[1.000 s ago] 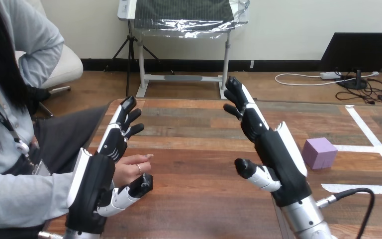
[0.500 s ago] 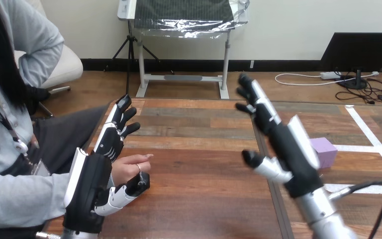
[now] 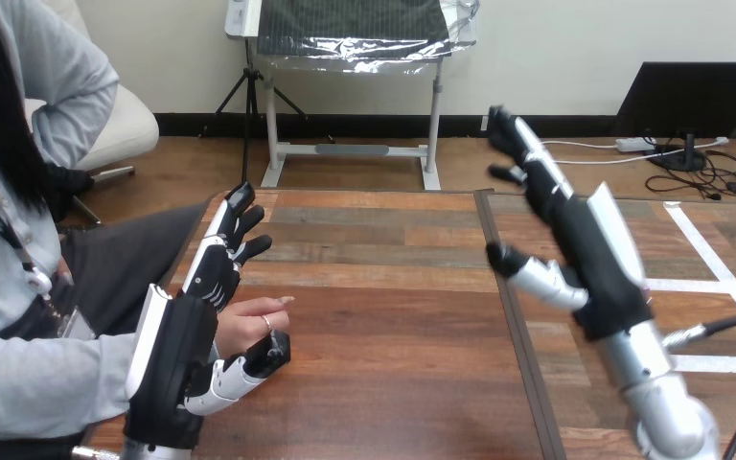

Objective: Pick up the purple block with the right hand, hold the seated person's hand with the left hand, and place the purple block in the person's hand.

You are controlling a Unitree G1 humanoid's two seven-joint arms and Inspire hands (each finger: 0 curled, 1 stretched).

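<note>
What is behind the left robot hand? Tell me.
The person's hand lies at the table's edge, its fingers showing between the straight fingers and thumb of the left robot hand. Its wrist is covered.

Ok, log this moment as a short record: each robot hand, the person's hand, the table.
left hand: open, fingers straight, alongside the person's hand, thumb under it
person's hand: at the table's left edge, between the left hand's fingers and thumb
right hand: open, raised over the table's right part, holding nothing
table: wooden planks, white tape lines at the right
</note>
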